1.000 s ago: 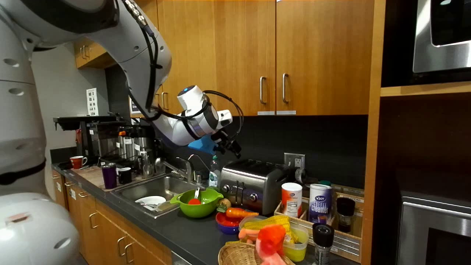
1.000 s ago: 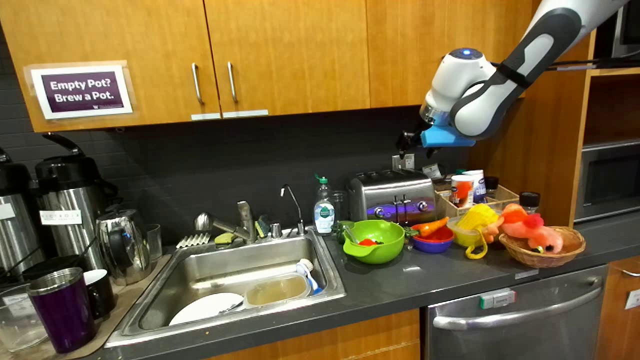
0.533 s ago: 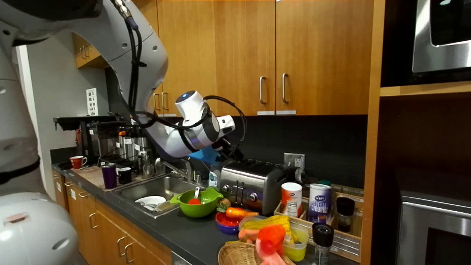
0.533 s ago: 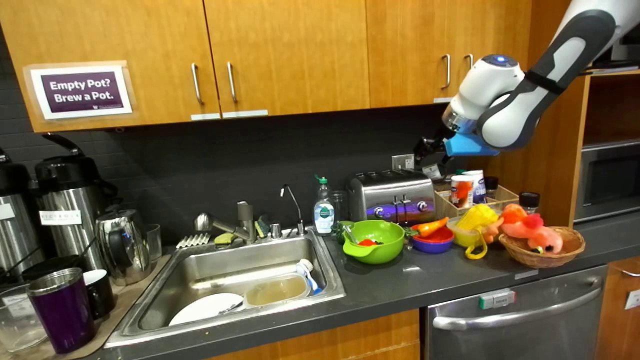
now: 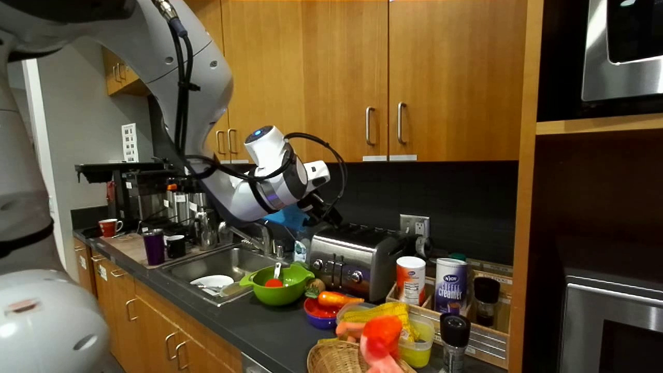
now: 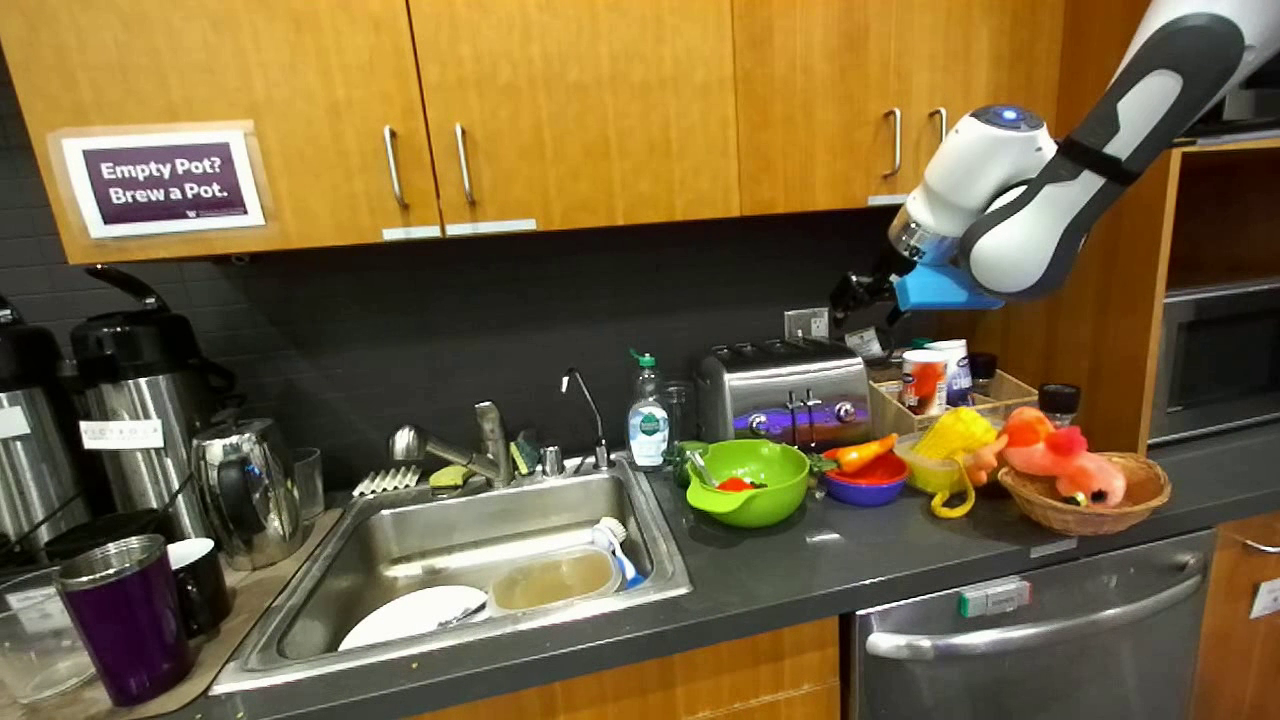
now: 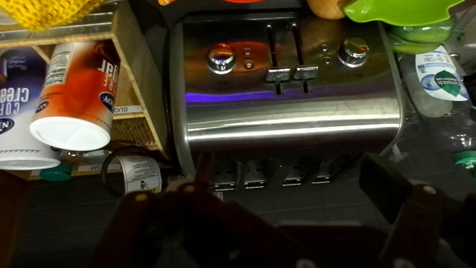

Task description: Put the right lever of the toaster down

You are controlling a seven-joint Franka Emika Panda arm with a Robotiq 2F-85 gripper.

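The shiny silver toaster [image 6: 785,385] stands against the dark back wall in both exterior views [image 5: 342,259]. The wrist view, upside down, shows its front and top slots [image 7: 290,119]. Its two levers sit side by side near the upper ends of their slots. The right lever [image 7: 278,73], on the sugar canister's side, also shows in an exterior view [image 6: 813,402]. The left lever [image 7: 305,72] is beside it. My gripper [image 7: 290,163] is open and empty, its dark fingers wide apart. It hovers above the toaster in both exterior views [image 6: 866,308], touching neither lever.
A wooden box [image 7: 141,82] with sugar [image 7: 76,96] and creamer canisters stands close beside the toaster. A soap bottle [image 6: 648,425] is on its other side. A green bowl [image 6: 750,485] and a red bowl with a carrot [image 6: 865,455] are in front. Cabinets [image 5: 352,77] hang above.
Over the last second my gripper has lowered slightly, and in an exterior view it has shifted right, toward the toaster's right end. It has barely moved in the last half second. The toaster is unchanged.
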